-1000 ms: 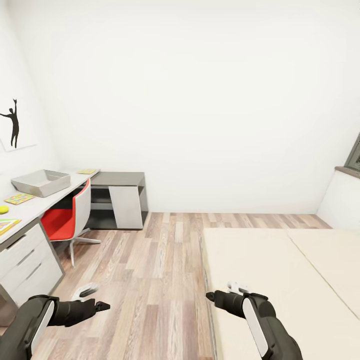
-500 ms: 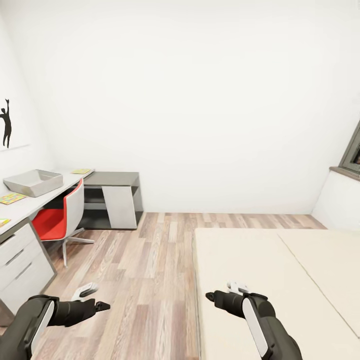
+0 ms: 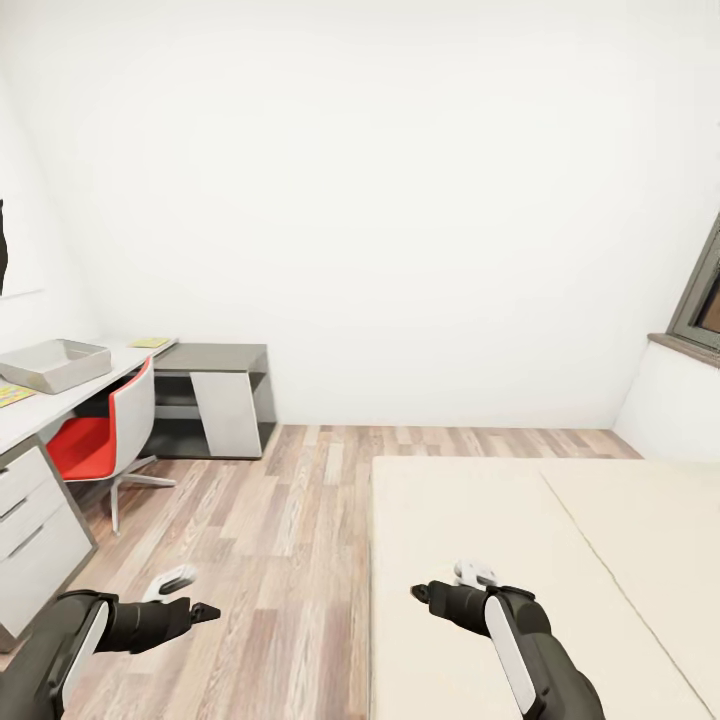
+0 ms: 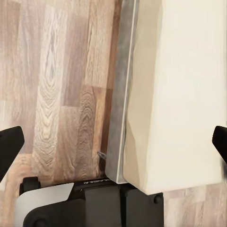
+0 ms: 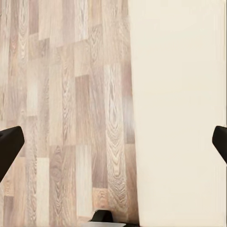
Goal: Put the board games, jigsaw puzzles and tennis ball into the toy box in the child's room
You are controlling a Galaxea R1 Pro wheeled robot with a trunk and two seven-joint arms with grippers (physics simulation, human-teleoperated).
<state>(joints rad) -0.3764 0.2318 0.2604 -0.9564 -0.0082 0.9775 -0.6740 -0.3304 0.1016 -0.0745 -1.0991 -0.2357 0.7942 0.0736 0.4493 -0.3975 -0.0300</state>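
1. The child's room has white walls [image 3: 400, 200] and a wood-plank floor [image 3: 270, 540]. A dark window frame [image 3: 700, 300] sits at the far right, and a sliver of a black picture [image 3: 2, 245] shows at the far left edge.
2. The table [image 3: 60, 400] runs along the left wall. A lower dark grey cabinet [image 3: 215, 385] stands at its far end.
3. The toy box [image 3: 52, 364] sits on the table. It is light grey and looks empty from here, though its inside is partly hidden.
4. A small flat yellow thing [image 3: 148, 342] lies on the table past the toy box. It is too small to tell if it is a game or a puzzle.
5. A bit of a bright jigsaw puzzle [image 3: 10, 395] peeks in at the left edge, on the table, just in front of the toy box.
6. A red and white chair [image 3: 100, 440] is tucked under the table.
7. The bed [image 3: 520, 560] fills the lower right. Its mattress is plain beige.
8. The left gripper [image 3: 205, 611] hangs over the floor. In the left wrist view its fingers [image 4: 9, 144] are spread wide with nothing between them.
9. The right gripper [image 3: 420, 592] hangs over the near edge of the bed. In the right wrist view its fingers [image 5: 9, 144] are also spread wide and hold nothing.
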